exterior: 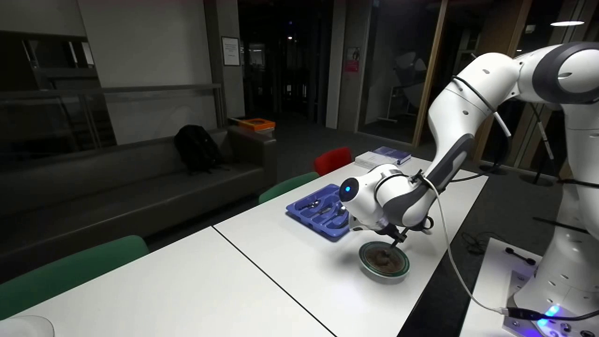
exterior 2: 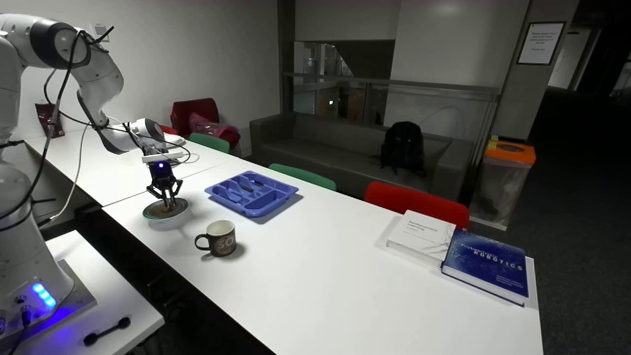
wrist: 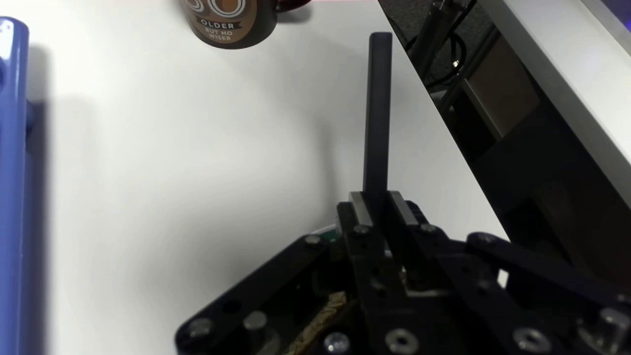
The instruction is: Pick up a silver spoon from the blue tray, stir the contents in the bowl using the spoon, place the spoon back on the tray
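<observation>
My gripper (wrist: 379, 209) is shut on the spoon (wrist: 377, 113), whose flat handle sticks up past the fingertips and looks dark grey in the wrist view. In an exterior view the gripper (exterior: 398, 235) is just above the bowl (exterior: 383, 278), and the spoon's lower end (exterior: 386, 253) reaches into the brownish contents (exterior: 376, 263). The bowl (exterior 2: 170, 224) has a green rim and also shows under the gripper (exterior 2: 169, 197) in an exterior view. In the wrist view the fingers mostly hide the bowl. The blue tray (exterior: 338, 232) lies beside the bowl; its edge (wrist: 14, 197) shows in the wrist view.
Other cutlery (exterior: 323, 210) lies in the tray. A dark mug (exterior 2: 222, 241) stands on the table near the bowl. Two books (exterior 2: 424, 236) lie near the table's end. Green and red chairs (exterior 2: 416, 201) line the far edge. The table's near edge is close to the bowl.
</observation>
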Robot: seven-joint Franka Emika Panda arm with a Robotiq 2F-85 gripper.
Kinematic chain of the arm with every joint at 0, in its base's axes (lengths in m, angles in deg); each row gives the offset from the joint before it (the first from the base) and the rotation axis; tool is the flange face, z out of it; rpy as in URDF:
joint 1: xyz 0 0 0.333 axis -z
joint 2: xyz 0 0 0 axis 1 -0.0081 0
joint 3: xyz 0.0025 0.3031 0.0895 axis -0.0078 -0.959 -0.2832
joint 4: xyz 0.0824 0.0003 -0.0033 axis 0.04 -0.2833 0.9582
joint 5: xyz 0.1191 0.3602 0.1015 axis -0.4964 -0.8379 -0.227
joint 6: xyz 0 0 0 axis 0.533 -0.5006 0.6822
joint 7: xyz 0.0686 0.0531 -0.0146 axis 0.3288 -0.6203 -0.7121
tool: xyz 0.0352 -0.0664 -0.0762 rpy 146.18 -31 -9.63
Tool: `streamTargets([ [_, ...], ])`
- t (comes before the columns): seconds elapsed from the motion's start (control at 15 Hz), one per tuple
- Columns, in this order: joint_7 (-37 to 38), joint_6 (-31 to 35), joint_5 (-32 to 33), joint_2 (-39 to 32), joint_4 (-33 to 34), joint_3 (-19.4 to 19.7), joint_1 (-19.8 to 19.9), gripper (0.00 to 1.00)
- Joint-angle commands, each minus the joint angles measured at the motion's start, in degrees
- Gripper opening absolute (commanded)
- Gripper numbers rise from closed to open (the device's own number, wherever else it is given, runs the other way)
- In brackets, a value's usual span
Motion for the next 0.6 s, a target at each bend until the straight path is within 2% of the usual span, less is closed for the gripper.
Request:
streamTargets([
  [0.0,-1.0,-1.7,-0.4,1.4,0.3,0.2,0.4,0.03],
  [0.27,6.7,-4.9,4.8,1.0,0.3,1.1,-2.1,0.03],
  [0.53,10.7,-9.5,6.0,0.5,0.1,0.2,-3.3,0.03],
])
